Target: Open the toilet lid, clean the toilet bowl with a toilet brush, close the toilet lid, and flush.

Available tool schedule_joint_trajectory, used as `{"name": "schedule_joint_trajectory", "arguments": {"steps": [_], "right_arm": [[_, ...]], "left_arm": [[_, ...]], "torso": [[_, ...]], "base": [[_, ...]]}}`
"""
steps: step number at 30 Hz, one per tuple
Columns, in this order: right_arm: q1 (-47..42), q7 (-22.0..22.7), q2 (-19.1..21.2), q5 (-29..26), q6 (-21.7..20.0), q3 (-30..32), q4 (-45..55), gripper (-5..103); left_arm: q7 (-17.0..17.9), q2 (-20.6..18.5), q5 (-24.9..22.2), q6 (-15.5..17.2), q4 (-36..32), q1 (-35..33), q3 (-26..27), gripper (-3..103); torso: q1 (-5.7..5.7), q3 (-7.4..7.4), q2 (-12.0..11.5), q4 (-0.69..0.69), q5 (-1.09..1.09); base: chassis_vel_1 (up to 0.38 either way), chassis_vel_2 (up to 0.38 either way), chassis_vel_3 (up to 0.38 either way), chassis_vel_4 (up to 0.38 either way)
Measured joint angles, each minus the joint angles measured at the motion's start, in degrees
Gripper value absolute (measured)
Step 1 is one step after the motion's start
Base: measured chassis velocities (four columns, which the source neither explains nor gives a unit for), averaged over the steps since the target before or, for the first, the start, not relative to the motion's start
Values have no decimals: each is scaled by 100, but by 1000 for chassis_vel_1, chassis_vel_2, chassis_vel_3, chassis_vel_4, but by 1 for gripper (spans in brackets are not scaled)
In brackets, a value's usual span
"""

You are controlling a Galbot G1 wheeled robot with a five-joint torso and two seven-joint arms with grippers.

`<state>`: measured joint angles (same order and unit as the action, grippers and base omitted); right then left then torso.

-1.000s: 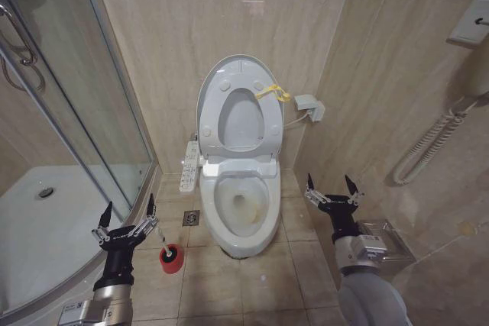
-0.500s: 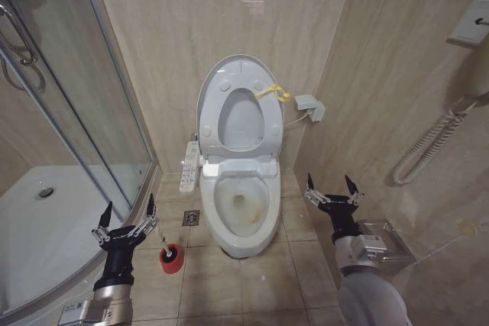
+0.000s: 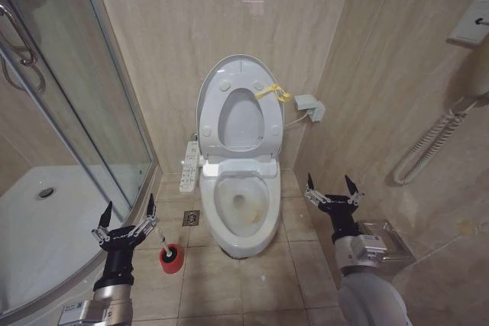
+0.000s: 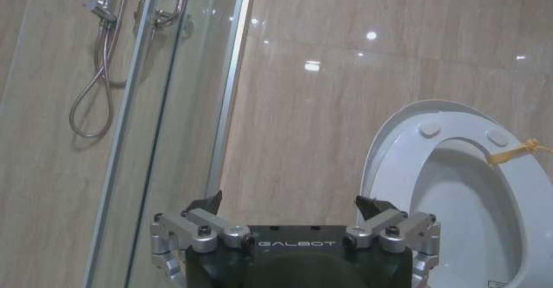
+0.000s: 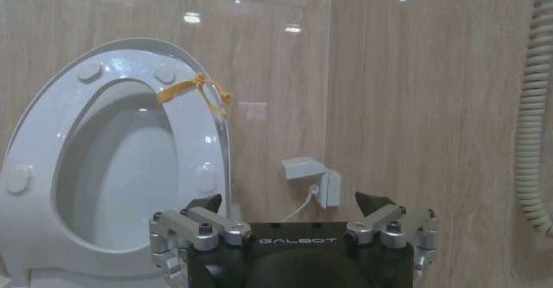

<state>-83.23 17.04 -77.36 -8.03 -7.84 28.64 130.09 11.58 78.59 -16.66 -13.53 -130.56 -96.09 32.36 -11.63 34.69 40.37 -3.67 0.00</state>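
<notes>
White and glossy, the toilet lid (image 3: 239, 82) already stands raised against the back wall; brushing, closing and flushing remain, I judge. Yellowish stains mark the toilet bowl (image 3: 243, 208). On the floor left of it, the toilet brush (image 3: 170, 256) sits in its red holder. Left gripper (image 3: 126, 221) and right gripper (image 3: 330, 188) hover spread wide, empty.

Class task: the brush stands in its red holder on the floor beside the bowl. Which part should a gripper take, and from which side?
Grip the thin white handle of the brush, coming from above. It sticks up out of the red holder, while the head sits hidden inside. The left gripper, open, is nearest.
</notes>
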Motion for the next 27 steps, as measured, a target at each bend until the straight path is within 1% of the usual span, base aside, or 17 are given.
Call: {"name": "schedule_joint_trajectory", "arguments": {"steps": [27], "right_arm": [[0, 0, 0, 0, 0, 0, 0, 100]], "left_arm": [[0, 0, 0, 0, 0, 0, 0, 100]], "torso": [[0, 0, 0, 0, 0]], "base": [[0, 0, 0, 0]]}}
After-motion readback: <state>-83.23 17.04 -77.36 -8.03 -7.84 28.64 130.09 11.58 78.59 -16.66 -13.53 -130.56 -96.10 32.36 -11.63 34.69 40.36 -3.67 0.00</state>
